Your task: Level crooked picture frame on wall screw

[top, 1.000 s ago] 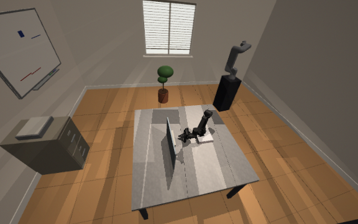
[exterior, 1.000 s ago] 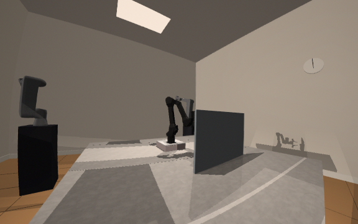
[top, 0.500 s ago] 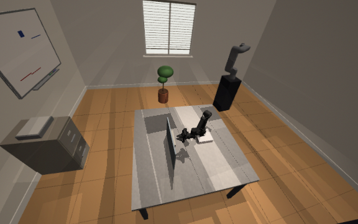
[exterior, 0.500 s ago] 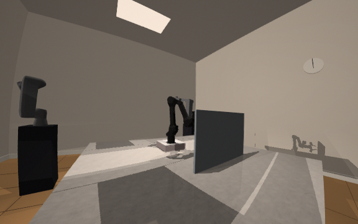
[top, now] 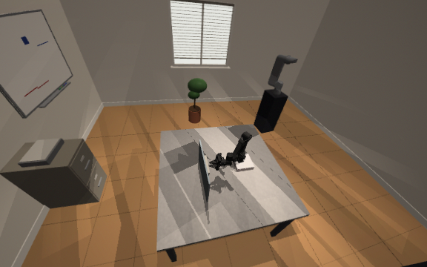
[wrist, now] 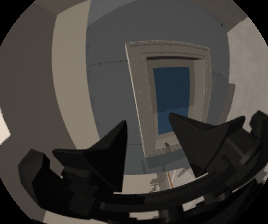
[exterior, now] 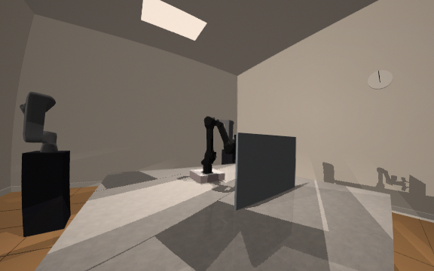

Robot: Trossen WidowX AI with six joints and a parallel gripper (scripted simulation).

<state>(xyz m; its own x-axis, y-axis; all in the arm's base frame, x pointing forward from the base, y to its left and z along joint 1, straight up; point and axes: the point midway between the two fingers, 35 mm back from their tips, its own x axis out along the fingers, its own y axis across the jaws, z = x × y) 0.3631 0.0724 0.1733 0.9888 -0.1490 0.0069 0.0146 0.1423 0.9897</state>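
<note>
The picture frame, a cream border [wrist: 143, 100] around a dark blue picture, hangs on a grey-blue upright panel [exterior: 266, 169] [wrist: 107, 90]. Only its thin side [top: 207, 165] shows in the top view. The wrist view looks turned on its side. There the frame's long left side looks skewed on the panel, but lens bending hides how much it tilts. My gripper [top: 211, 163] [wrist: 147, 119] is partly open and empty, close to the frame. In the wrist view, one finger overlaps the picture and the other lies over the panel. Contact cannot be told. The screw and back strip are hidden.
The arm stands on a white base [top: 245, 164] [exterior: 207, 176] on the grey table [top: 184, 222]. The panel stands across the table and hides the gripper in the exterior view. A black pedestal [top: 270, 111] [exterior: 45, 192] with another arm stands beyond the table.
</note>
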